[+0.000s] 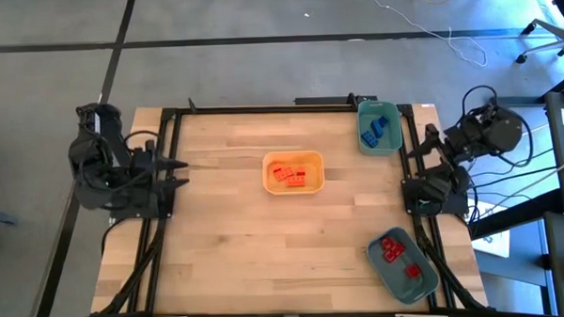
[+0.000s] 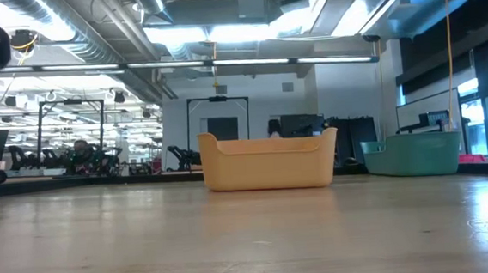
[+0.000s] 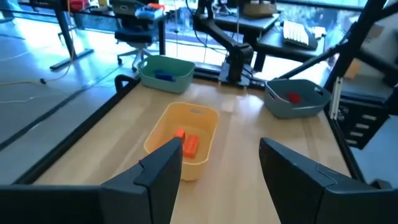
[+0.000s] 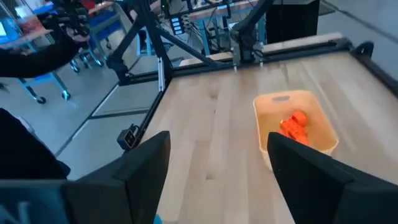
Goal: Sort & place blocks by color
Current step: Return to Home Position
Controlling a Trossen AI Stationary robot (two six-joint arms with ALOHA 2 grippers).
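Observation:
Several orange blocks [image 1: 294,174] lie in the yellow-orange tray [image 1: 267,173] at the table's middle. Blue blocks [image 1: 375,129] lie in the teal bin [image 1: 395,136] at the far right. Red blocks [image 1: 396,250] lie in the teal bin [image 1: 385,270] at the near right. My left gripper [image 1: 177,173] hovers open at the table's left edge, pointing toward the tray [image 3: 163,134]. My right gripper [image 1: 412,177] hovers open at the right edge, between the two bins, also facing the tray [image 4: 263,118]. Neither gripper has anything between its fingers.
Bare wood lies between each gripper and the tray. Dark frame rails [image 1: 261,107] run along the table's far and side edges. Cables [image 1: 537,182] hang beside the right arm. In the low view the tray [image 2: 267,161] and the teal bin [image 2: 413,155] stand on the table.

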